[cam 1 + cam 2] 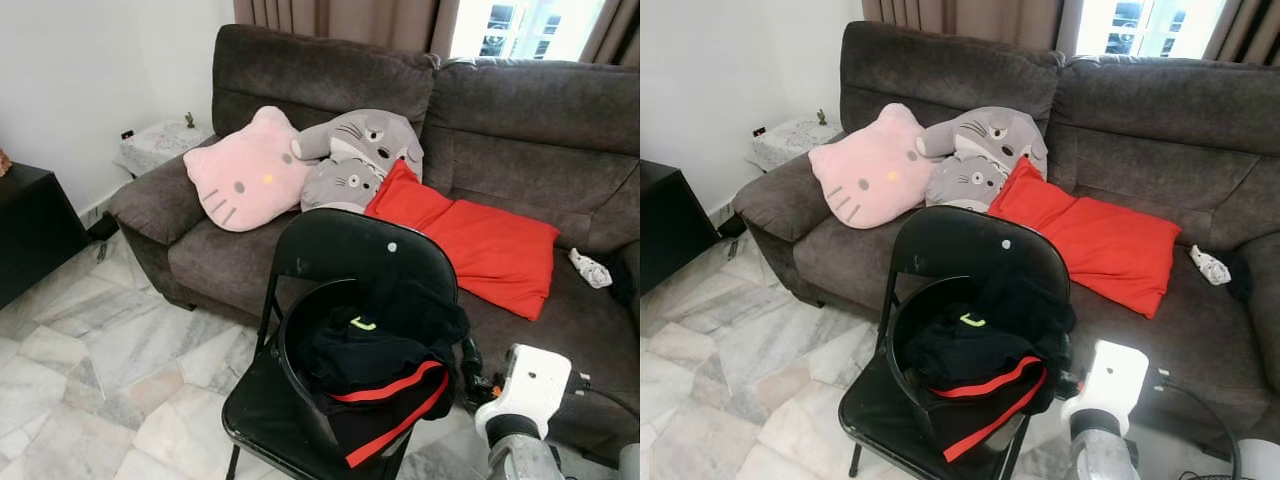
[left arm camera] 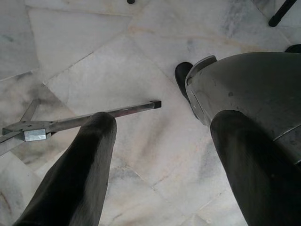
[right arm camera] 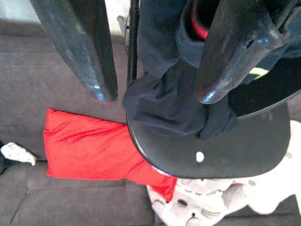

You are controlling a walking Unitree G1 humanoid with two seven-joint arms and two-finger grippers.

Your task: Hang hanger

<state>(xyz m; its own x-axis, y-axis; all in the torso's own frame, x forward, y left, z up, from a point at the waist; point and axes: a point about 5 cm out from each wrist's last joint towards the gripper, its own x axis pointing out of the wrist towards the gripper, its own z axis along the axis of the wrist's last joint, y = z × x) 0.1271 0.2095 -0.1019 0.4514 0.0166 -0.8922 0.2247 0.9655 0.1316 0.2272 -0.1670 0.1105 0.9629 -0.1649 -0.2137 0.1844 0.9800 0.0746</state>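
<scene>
- A dark grey fabric sofa (image 1: pixel 520 130) is seen behind, carrying a red pillow (image 1: pixel 480 245).
- A black folding metal chair (image 1: pixel 345 250) is placed before it, holding a black round basket (image 1: pixel 300 385).
- Black clothing with red trim (image 1: pixel 385 345) is heaped in the basket; no hanger can be made out.
- The right gripper (image 3: pixel 153 96) is spread, empty, just beside the clothing.
- The left gripper (image 2: pixel 160 141) is held released above the marble floor (image 2: pixel 117 61).

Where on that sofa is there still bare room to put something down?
Bare seat shows on the sofa in front of the pink cushion, and in front of the red pillow and the small white thing. The middle is crowded with cushions.
</scene>
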